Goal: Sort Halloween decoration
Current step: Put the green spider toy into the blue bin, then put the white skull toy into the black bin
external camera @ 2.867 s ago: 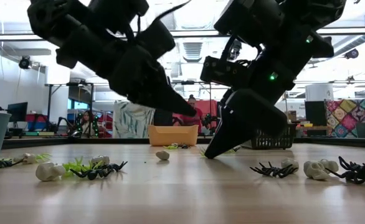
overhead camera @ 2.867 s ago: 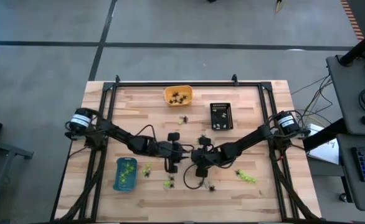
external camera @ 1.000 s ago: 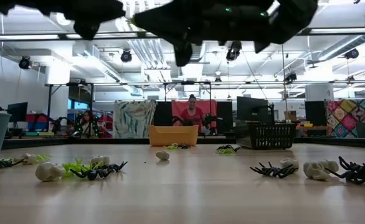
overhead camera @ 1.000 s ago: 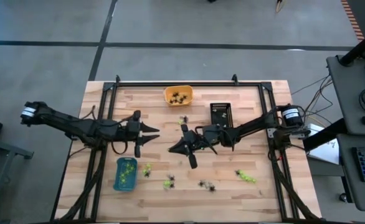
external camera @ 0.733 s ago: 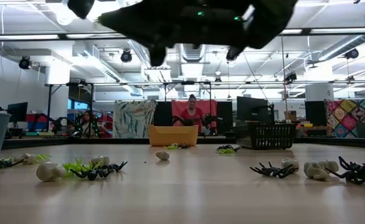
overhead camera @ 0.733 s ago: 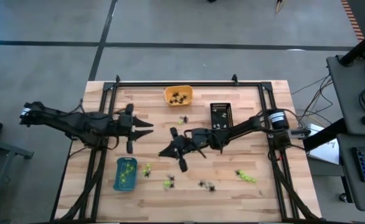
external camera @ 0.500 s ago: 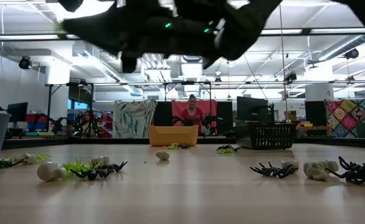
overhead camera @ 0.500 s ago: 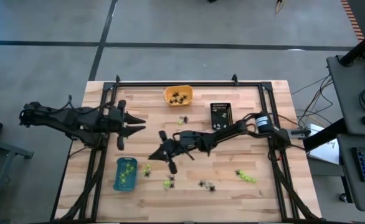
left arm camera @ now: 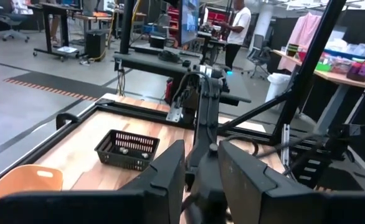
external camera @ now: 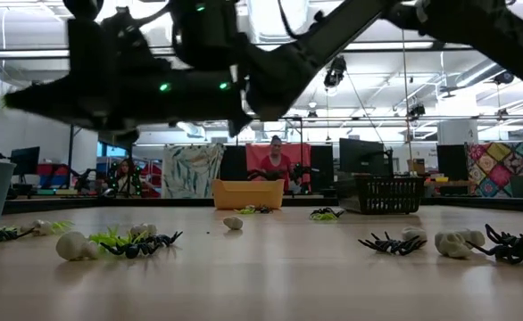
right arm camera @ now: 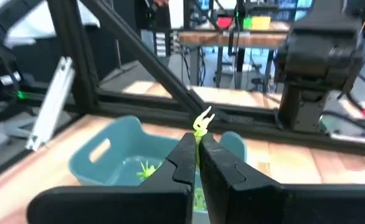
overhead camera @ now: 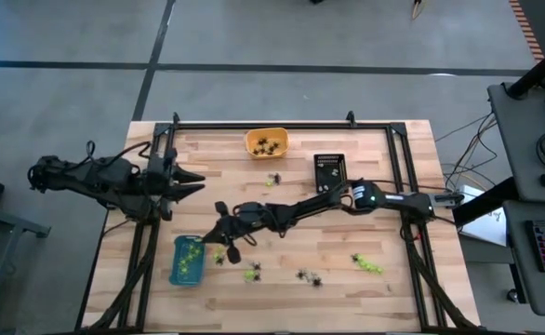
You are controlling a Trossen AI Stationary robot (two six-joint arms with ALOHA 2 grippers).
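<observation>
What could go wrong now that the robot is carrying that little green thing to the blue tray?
The right hand pinches the lime-green trinket only by its lower end, so it might slip and drop short of the blue tray. In the high view that hand is at the tray's edge, not over its middle, so letting go now could miss. Loose green and black pieces lie beside the tray, and a low pass might scatter them.

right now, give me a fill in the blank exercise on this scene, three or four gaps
1. The right gripper pinches a lime-green trinket and reaches toward the ____ tray.
2. The black spider-like trinkets already sorted lie in the ____ tray.
3. The left gripper waits near the table's ____ edge.
4. The right gripper's jaws are ____ on the trinket.

Missing words: blue; orange; left; shut
</observation>
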